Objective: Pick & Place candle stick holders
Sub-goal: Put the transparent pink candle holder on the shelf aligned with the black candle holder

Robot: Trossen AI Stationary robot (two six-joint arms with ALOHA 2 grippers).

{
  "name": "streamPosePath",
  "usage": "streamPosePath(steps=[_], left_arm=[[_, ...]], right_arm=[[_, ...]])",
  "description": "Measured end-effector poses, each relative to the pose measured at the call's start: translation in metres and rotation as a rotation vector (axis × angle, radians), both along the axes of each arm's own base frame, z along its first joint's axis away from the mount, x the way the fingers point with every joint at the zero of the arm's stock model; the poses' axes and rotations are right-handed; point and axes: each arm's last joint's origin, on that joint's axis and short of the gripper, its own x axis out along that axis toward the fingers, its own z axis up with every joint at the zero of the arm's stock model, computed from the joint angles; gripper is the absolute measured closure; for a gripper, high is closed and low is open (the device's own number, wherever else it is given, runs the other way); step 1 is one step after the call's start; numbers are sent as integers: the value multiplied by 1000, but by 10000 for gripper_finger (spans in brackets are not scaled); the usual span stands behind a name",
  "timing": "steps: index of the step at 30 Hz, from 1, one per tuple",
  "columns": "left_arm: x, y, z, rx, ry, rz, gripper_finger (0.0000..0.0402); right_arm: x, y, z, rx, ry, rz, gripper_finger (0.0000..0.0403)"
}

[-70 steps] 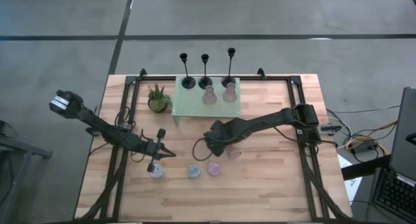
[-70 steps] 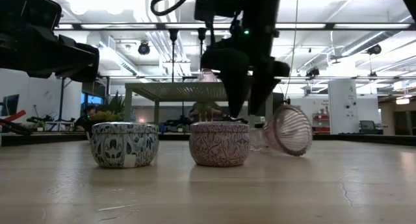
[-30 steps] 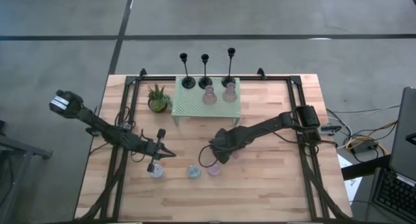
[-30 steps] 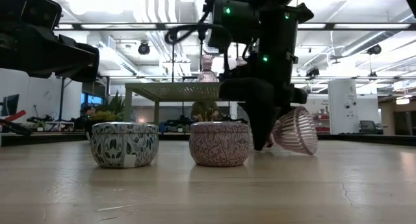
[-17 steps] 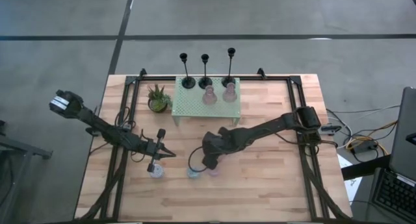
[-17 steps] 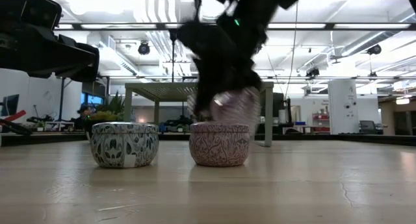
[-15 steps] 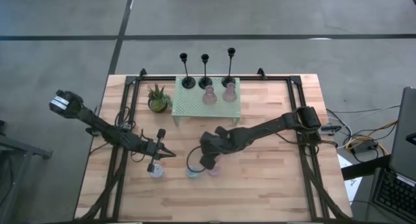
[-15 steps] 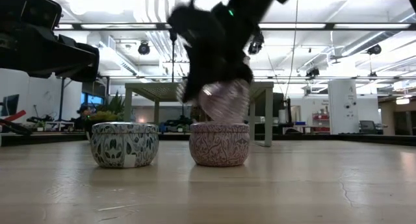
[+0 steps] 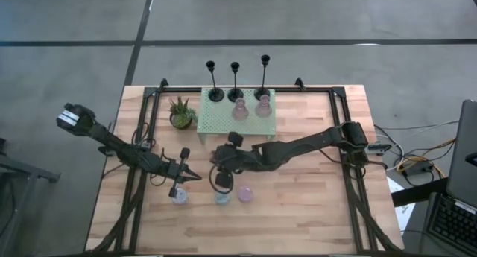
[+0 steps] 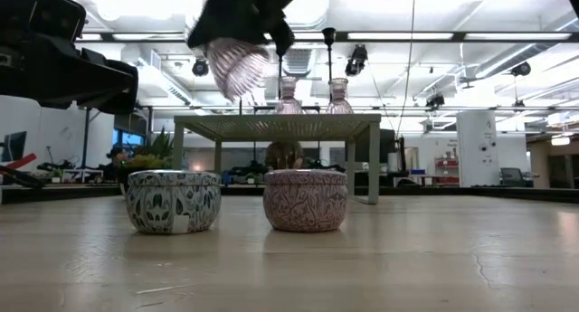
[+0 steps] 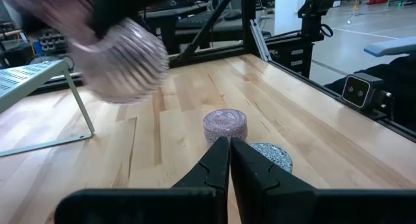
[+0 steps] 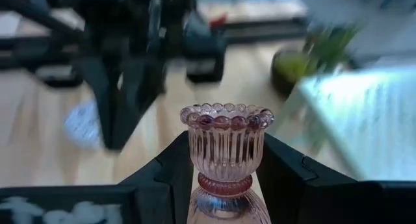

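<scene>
My right gripper is clamped on a pink glass holder, high above the table near the green shelf. It could slip out and break. My left gripper stays away, pressed together.

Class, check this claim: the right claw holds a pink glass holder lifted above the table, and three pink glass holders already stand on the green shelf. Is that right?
Not quite. The low view shows two pink glass holders on the green shelf, not three. The right claw does hold a pink glass holder above the table.
</scene>
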Motion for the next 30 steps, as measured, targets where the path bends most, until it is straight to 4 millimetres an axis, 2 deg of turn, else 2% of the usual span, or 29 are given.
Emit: streamPosePath(steps=[8,17,24,30], left_arm=[[0,0,0,0,0,0,385],[0,0,0,0,0,0,385],[0,0,0,0,0,0,383],[0,0,0,0,0,0,385]], right_arm=[[11,-19,14,-156,-168,-57,271],[14,-66,4,-189,-303,-149,270],[12,-104,-4,-142,-361,-248,268],[6,-122,-16,-80,-433,-287,265]])
